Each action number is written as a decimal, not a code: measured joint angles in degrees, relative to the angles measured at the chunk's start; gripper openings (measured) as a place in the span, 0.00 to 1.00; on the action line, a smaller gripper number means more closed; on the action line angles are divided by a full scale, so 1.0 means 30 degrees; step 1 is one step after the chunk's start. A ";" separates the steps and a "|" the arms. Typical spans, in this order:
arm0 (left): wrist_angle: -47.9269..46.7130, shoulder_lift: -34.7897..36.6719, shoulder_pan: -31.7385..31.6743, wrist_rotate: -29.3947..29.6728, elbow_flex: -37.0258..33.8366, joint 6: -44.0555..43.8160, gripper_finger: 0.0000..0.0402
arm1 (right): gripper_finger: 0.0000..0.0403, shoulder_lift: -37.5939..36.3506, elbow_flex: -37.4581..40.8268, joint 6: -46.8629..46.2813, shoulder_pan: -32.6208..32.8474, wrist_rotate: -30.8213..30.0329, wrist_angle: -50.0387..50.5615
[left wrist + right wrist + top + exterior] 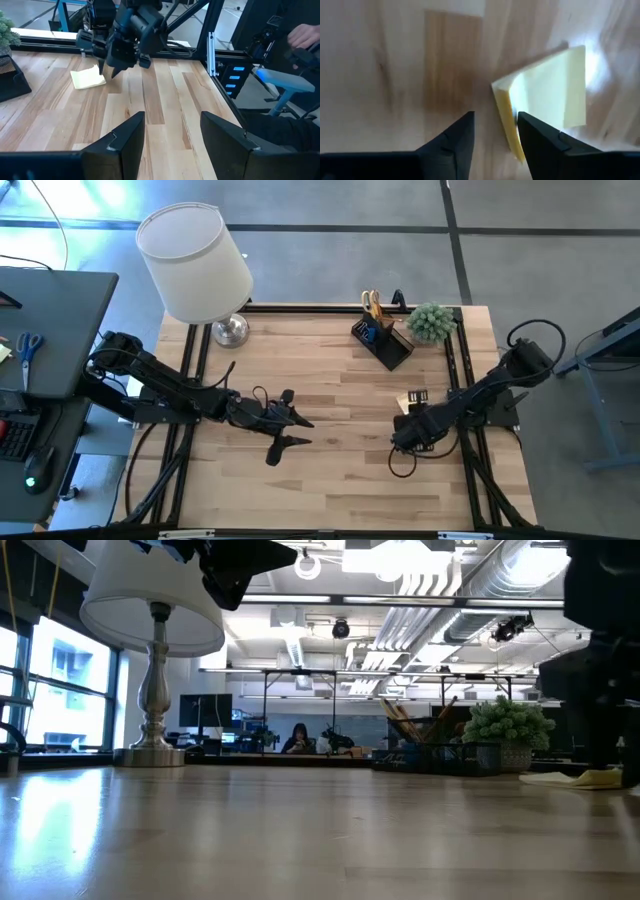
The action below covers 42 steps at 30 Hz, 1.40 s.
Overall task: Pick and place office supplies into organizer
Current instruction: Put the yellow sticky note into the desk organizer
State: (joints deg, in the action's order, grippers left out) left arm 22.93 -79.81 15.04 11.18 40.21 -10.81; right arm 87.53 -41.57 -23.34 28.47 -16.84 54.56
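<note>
A yellow sticky-note pad (547, 92) lies flat on the wooden table at its right side (410, 398). My right gripper (495, 135) points steeply down beside it, open, with mostly bare wood between the fingers and one finger at the pad's thick edge. From across the table, the left wrist view shows the right gripper (110, 72) at the pad (87, 78). The black organizer (385, 340) stands at the far edge with yellow-handled scissors (372, 304) upright in it. My left gripper (292, 420) hovers open over the table's middle, holding nothing. My right gripper comes from above, slanting down. One finger (540, 145) stands against the pad's thick side edge (506, 112); I cannot tell whether it touches. The pad lies on the table, its thick edge partly in the gap between the fingers.
A lamp with a white shade (195, 260) stands at the far left corner. A small green plant (432, 322) sits right of the organizer. Bare wood stretches between the two arms and along the near edge. A side desk (45, 330) lies left of the table.
</note>
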 joint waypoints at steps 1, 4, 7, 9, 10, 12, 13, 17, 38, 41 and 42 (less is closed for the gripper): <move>-0.0001 0.0000 -0.0005 0.0000 0.0000 0.0004 0.45 | 0.36 0.0000 0.0222 -0.0086 0.0085 -0.0232 -0.0116; 0.0002 0.0000 -0.0002 0.0000 0.0000 0.0000 0.45 | 0.34 0.0000 0.0519 -0.0369 0.0196 -0.1024 -0.0252; 0.0009 0.0000 0.0001 0.0012 0.0000 0.0002 0.45 | 0.30 0.0000 0.0528 -0.0357 0.0182 -0.1237 -0.0316; 0.0009 0.0000 0.0001 0.0138 0.0000 0.0004 0.45 | 0.25 -0.0007 0.0528 -0.0316 0.0189 -0.1233 -0.0420; 0.0011 0.0000 0.0001 0.0160 0.0000 0.0002 0.45 | 0.22 -0.0007 0.0528 -0.0248 0.0189 -0.1233 -0.0488; 0.0016 0.0000 0.0001 0.0160 0.0000 0.0007 0.45 | 0.16 -0.0007 0.0528 -0.0207 0.0189 -0.1229 -0.0627; 0.0009 0.0000 0.0001 0.0160 0.0000 0.0000 0.45 | 0.12 -0.0007 0.0528 -0.0201 0.0189 -0.1203 -0.0694; 0.0014 0.0000 0.0001 0.0160 0.0000 0.0005 0.45 | 0.02 -0.0015 0.0528 0.0192 0.0189 -0.0877 -0.1104; 0.0045 0.0000 -0.0004 0.0160 0.0000 0.0000 0.45 | 0.00 -0.0029 -0.7644 -0.0312 -0.4849 -0.5445 0.5251; 0.0032 0.0000 0.0001 0.0153 0.0000 0.0001 0.45 | 0.00 -0.0029 -0.8610 0.0467 -0.7036 -0.5722 0.5255; 0.0037 0.0000 0.0001 0.0153 0.0000 0.0000 0.45 | 0.00 -0.0029 -0.8846 0.0807 -0.7821 -0.5674 0.5185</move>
State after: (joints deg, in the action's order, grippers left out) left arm 23.05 -79.81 15.05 11.64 40.21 -10.81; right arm 87.44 -68.11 -20.92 5.01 -33.86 70.11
